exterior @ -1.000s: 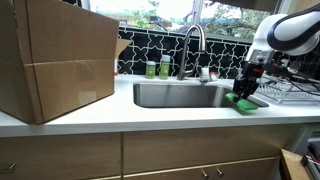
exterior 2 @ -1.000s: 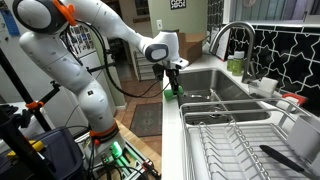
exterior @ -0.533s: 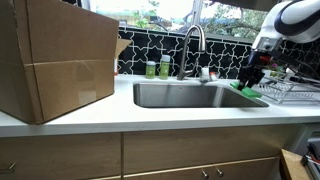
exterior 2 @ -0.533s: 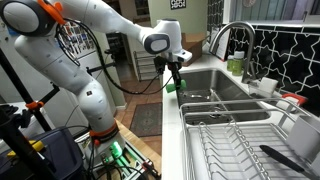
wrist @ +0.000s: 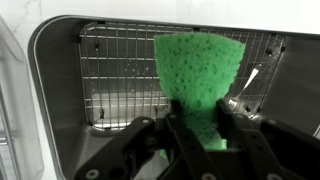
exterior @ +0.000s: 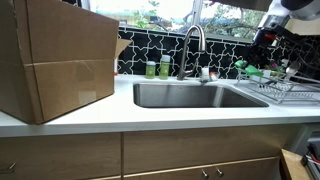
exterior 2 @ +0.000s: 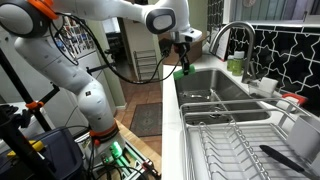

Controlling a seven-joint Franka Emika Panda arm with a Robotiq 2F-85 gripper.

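1. The black two-fingered gripper (wrist: 202, 118) is clamped on a green, rough-pored sponge (wrist: 197, 72). Its fingers (wrist: 176, 128) press the middle from both sides, and the wider end sticks out beyond them.
2. In the wrist view the sponge hangs in the air above a stainless-steel sink (wrist: 42, 110), clear of the wire grid (wrist: 120, 70) that lies on the basin floor.
3. In an exterior view the gripper (exterior 2: 183, 52) is raised over the near end of the sink (exterior 2: 215, 88), with the sponge (exterior 2: 185, 70) dangling below it.
4. In an exterior view the sponge (exterior: 247, 69) sits high at the right end of the basin (exterior: 190, 96), near a wire dish rack (exterior: 285, 90).
5. A curved metal faucet (exterior: 193, 45) stands behind the sink, with two small green bottles (exterior: 158, 68) just beside it.
6. A large brown cardboard box (exterior: 55, 60) rests on the white counter (exterior: 150, 118), well apart from the gripper.
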